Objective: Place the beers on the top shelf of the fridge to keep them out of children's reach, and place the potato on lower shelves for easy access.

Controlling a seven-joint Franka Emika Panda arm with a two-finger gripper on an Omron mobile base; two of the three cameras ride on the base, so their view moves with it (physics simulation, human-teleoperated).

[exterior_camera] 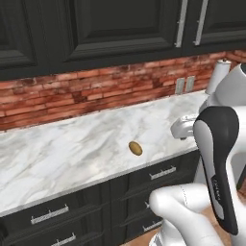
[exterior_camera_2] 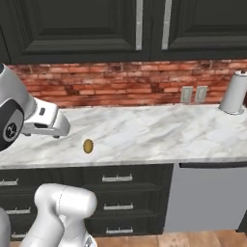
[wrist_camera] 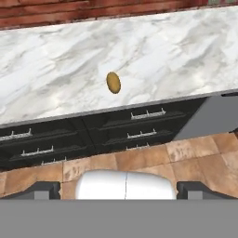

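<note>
The potato (exterior_camera: 135, 148) (exterior_camera_2: 88, 145) (wrist_camera: 113, 82), a small golden-brown oval, lies on the white marble counter (exterior_camera: 72, 153) close to its front edge. My gripper (wrist_camera: 120, 188) hangs in front of the counter, well back from the potato and above the floor. Its two dark fingertips (wrist_camera: 44, 188) stand wide apart, open, with nothing between them. In the base views the white hand (exterior_camera_2: 46, 123) (exterior_camera: 185, 127) hovers over the counter's front edge, apart from the potato. The beers, the fridge, the top shelf and the lower shelves are out of view.
A paper towel roll (exterior_camera_2: 235, 92) stands at the counter's right end near two wall outlets (exterior_camera_2: 193, 94). A brick backsplash and dark upper cabinets (exterior_camera_2: 96, 24) rise behind. Dark drawers (exterior_camera_2: 116, 193) and a grey appliance front (exterior_camera_2: 207, 198) sit under the counter.
</note>
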